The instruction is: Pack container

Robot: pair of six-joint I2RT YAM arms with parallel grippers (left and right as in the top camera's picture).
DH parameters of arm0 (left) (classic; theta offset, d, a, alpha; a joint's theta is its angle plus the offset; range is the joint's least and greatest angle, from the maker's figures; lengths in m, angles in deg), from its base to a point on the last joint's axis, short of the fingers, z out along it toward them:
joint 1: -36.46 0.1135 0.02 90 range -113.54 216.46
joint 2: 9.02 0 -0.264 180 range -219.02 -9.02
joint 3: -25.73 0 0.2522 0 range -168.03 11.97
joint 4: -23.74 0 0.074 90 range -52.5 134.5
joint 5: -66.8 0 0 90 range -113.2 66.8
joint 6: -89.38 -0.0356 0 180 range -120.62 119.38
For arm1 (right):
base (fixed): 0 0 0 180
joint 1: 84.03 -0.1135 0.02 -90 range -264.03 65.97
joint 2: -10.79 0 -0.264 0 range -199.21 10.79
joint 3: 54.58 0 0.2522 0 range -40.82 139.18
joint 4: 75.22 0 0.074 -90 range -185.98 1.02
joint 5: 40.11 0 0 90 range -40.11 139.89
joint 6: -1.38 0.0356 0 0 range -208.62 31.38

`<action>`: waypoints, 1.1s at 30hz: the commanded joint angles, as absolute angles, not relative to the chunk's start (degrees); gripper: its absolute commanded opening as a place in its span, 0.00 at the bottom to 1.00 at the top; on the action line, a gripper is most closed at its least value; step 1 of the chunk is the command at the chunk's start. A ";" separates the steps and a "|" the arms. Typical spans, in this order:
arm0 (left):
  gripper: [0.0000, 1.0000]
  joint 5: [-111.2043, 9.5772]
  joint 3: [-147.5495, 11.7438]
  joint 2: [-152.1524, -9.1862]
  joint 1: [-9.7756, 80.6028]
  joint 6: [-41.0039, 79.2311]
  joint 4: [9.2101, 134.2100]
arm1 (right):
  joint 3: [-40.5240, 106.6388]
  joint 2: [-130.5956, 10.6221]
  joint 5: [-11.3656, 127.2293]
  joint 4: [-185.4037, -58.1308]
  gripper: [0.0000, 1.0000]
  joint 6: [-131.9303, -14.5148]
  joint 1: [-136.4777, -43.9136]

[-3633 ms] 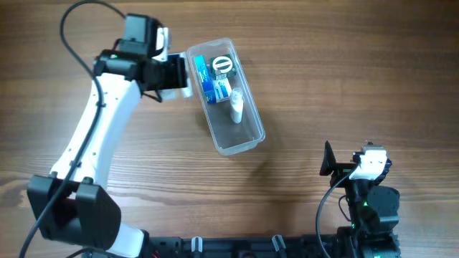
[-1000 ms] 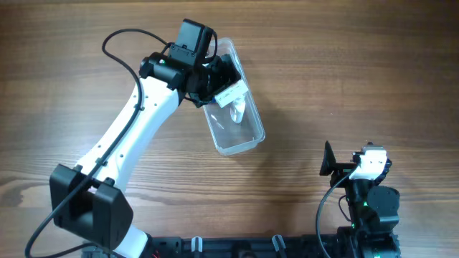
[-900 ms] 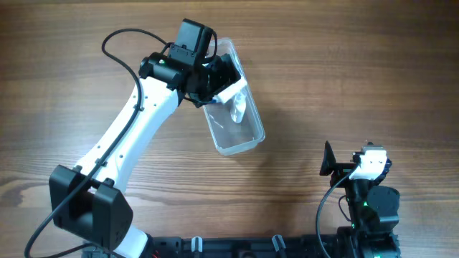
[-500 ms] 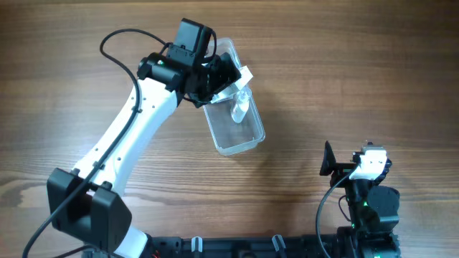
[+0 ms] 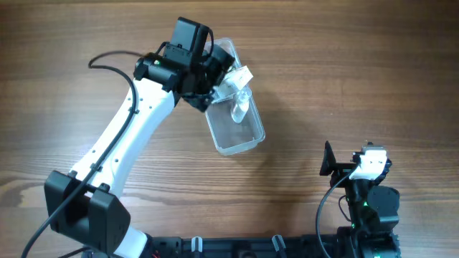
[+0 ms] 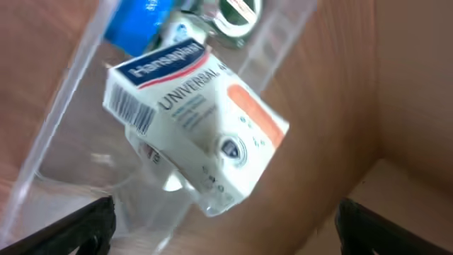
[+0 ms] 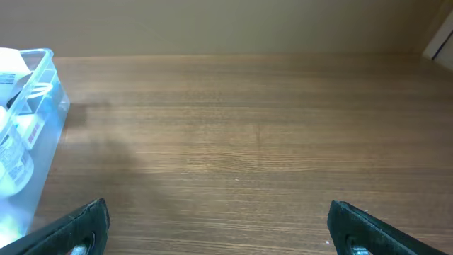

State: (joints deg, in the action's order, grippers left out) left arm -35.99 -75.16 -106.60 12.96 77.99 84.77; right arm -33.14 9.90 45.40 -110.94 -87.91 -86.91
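Hovering over the far end of the container [image 5: 242,137], the left gripper [image 6: 232,230] has its jaws spread wide, released. The dark fingertips sit out at the bottom corners of the wrist view, gripping nothing.

Right below that camera is a small white box [image 6: 197,124], printed "Hansaplast" and "Universal", with a barcode on one end and an orange patch on its face. It's tilted, one corner low, and touches neither finger. Whether it rests on the container's rim or hangs in the air, I cannot tell, because the picture is a little blurred. From overhead the box pokes out over the container's wall on the picture's right, just beside the arm's wrist.

The container itself lies at an angle on the wooden table [image 5: 358,57], in the upper middle of the overhead view, with the left arm reaching across to it. Inside, a small white bottle [image 5: 238,109] lies about midway along. At the far end the wrist view catches a blue pack [image 6: 140,18] and a round green-and-white item [image 6: 237,7], both cut off by the frame's top edge.

Down at the near right of the table, the right gripper [image 7: 230,230] is well apart from all of it. Its jaws gape wide too, with only bare wood showing between the fingertips. Its camera looks across the table and picks up one end of the container at the left edge.
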 commanded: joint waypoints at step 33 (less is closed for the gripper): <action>1.00 -30.20 -75.99 -113.90 10.75 124.37 83.52 | -33.38 10.51 45.72 -110.67 1.00 -88.61 -86.58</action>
